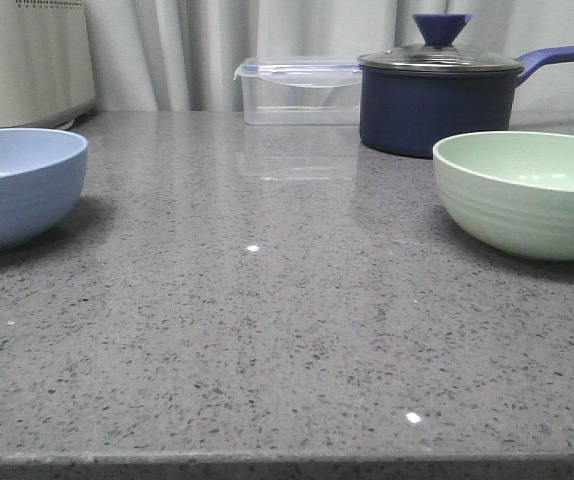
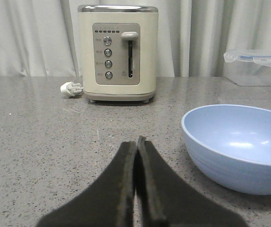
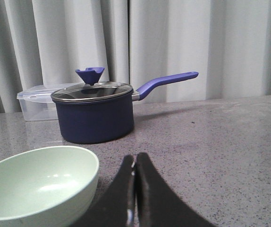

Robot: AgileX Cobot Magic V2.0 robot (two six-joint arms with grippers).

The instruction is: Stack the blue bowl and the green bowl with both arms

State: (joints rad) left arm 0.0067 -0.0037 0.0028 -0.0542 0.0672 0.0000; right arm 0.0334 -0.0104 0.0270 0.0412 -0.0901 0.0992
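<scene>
The blue bowl [image 1: 12, 185] sits upright and empty on the grey counter at the far left of the front view; it also shows in the left wrist view [image 2: 237, 144]. The green bowl [image 1: 527, 190] sits upright and empty at the far right; it also shows in the right wrist view [image 3: 36, 187]. The bowls are far apart. My left gripper [image 2: 136, 142] is shut and empty, beside the blue bowl and not touching it. My right gripper [image 3: 134, 157] is shut and empty, beside the green bowl. Neither arm shows in the front view.
A dark navy lidded saucepan [image 1: 437, 95] with a long handle stands behind the green bowl. A clear plastic container [image 1: 300, 90] stands at the back middle. A cream toaster [image 2: 118, 52] with its plug [image 2: 71, 88] stands at the back left. Curtains hang behind the counter [image 1: 267, 330].
</scene>
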